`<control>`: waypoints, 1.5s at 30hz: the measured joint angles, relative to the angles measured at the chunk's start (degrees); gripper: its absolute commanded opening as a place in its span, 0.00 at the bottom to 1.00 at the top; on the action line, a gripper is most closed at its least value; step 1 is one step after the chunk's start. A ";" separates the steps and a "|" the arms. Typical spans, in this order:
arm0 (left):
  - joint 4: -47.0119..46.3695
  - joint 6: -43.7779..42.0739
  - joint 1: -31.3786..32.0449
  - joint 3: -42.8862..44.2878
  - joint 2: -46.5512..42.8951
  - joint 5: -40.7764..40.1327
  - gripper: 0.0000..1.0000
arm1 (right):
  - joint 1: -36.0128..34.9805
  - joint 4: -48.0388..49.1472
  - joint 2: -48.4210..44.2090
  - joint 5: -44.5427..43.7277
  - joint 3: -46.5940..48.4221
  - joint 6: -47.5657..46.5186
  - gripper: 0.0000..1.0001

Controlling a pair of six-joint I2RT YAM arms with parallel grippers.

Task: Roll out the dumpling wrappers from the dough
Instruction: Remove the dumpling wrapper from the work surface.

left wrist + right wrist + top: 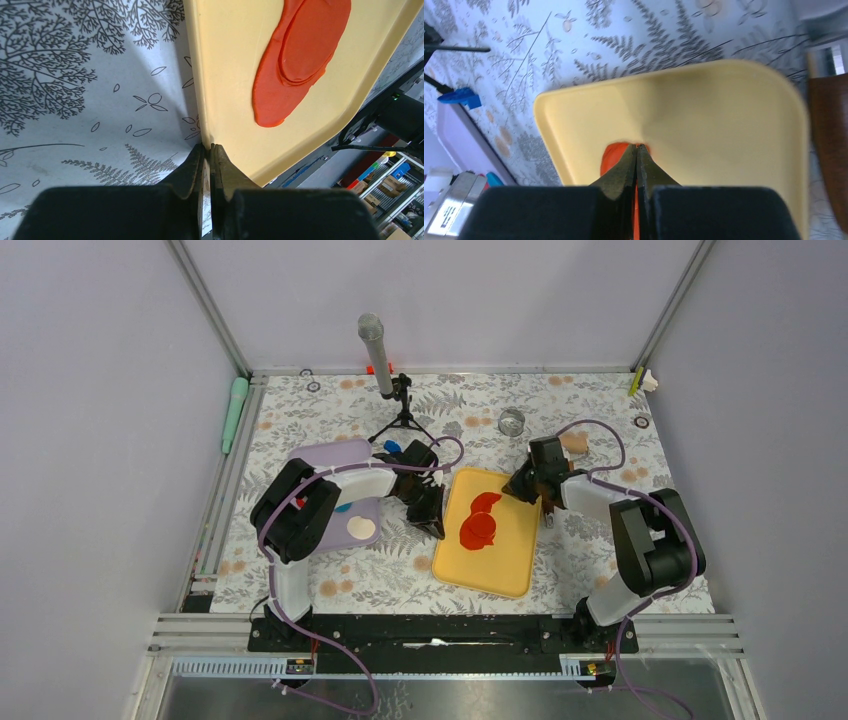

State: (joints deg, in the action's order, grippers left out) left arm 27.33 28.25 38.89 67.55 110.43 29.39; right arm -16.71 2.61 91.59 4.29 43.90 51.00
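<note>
**Top external view.** The left gripper (439,530), jaws together, stands at the left rim of the yellow tray (508,562). The right gripper (511,488), jaws likewise together and holding nothing, is at the tray's far right corner. The dumpling wrappers (480,519), overlapping red discs, lie flat in the far half of the tray, left of centre. The cluster's long axis runs near to far, as does the tray's. A lilac tray (325,453) and a cream disc (361,529) crowd the ground left of the left gripper. A metal ring (511,421) and a microphone stand (403,412) sit on the far side. The fern-print tablecloth (380,580) lies bare on the near side of the yellow tray.

**Left wrist view.** The left gripper (208,148) is closed. Its tips meet at the outer rim of the yellow tray (225,60), and whether they press on it cannot be told. The dumpling wrappers (295,55) show as a smaller oval lapped over a larger one, elongated roughly along the rim and well apart from the tips. Tablecloth (75,100) fills the left.

**Right wrist view.** The right gripper (637,148) is closed on nothing and is poised over the floor of the yellow tray (724,125). A sliver of dumpling wrappers (612,156) shows just beside its left finger. The tray's rounded rim lies beyond, with tablecloth (624,40) past it.
</note>
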 measured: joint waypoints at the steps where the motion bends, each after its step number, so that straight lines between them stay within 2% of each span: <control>1: 0.00 0.00 0.00 0.00 0.00 0.00 0.00 | 0.52 -0.44 0.00 -0.24 0.00 -0.33 0.00; 9: 0.00 0.02 0.00 0.00 0.02 0.00 0.00 | 2.86 0.07 3.04 2.21 0.00 -1.97 0.00; 20: 0.44 0.02 0.00 0.37 0.31 0.09 0.00 | 2.82 4.07 4.28 8.79 -1.11 -2.19 0.00; 30: 0.44 0.02 0.00 0.37 0.33 0.11 0.00 | 1.07 4.17 4.39 10.03 -1.11 -2.32 0.00; 45: 1.33 0.07 0.00 0.37 0.39 0.44 0.00 | -1.57 8.52 4.63 13.55 -2.95 3.39 0.00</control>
State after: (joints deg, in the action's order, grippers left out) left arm 28.67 28.32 38.89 67.92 110.83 29.82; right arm -18.28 11.14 96.23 17.85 40.95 54.39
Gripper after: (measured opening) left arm 0.050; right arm 0.015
